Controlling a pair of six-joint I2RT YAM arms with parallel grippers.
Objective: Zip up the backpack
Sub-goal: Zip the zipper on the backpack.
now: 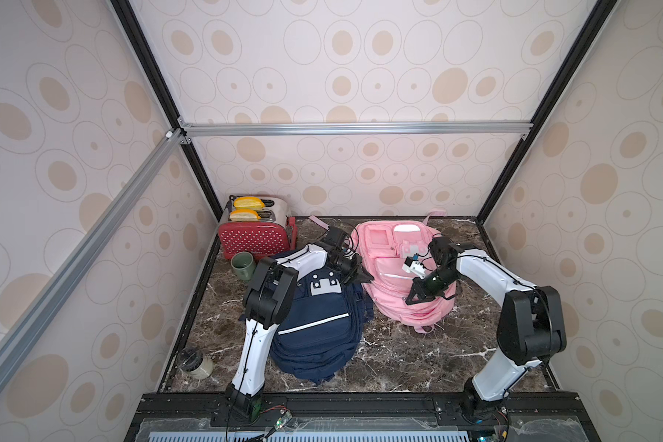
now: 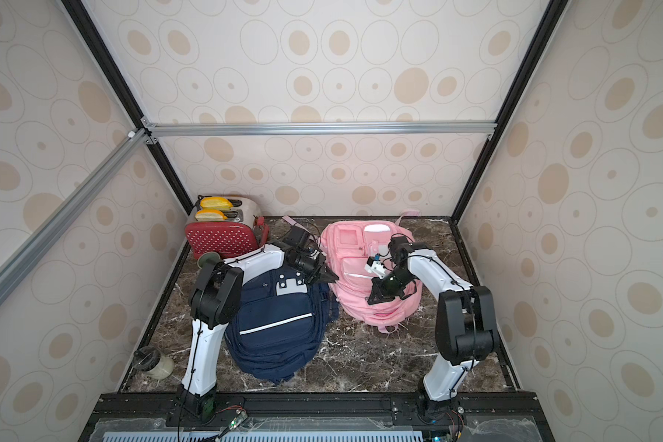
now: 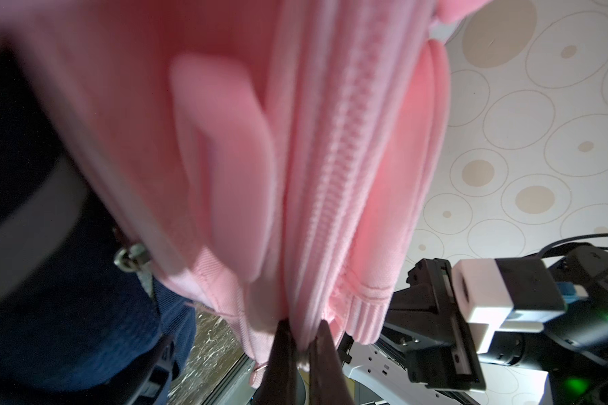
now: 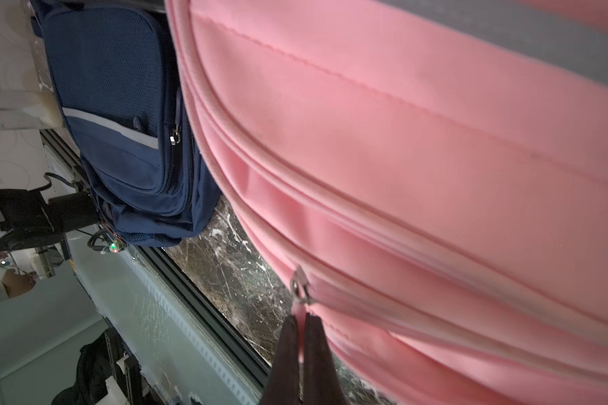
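the left claw (image 1: 364,276) pinches the edge of the soft pink fabric backpack (image 1: 393,302), back right on the marbled table (image 1: 399,356), in a top view. left wrist: clamped on fabric beside the zip (image 3: 334,140), probably bracing it. right wrist: right claw (image 4: 301,319) clamps the pink pull tab (image 4: 297,309), presumably to draw it.

Pink backpack (image 2: 364,245) beside navy backpack (image 2: 280,325) on marble table (image 2: 360,356); left gripper (image 2: 330,277) at pink backpack's edge, right gripper (image 2: 373,299) on its front.
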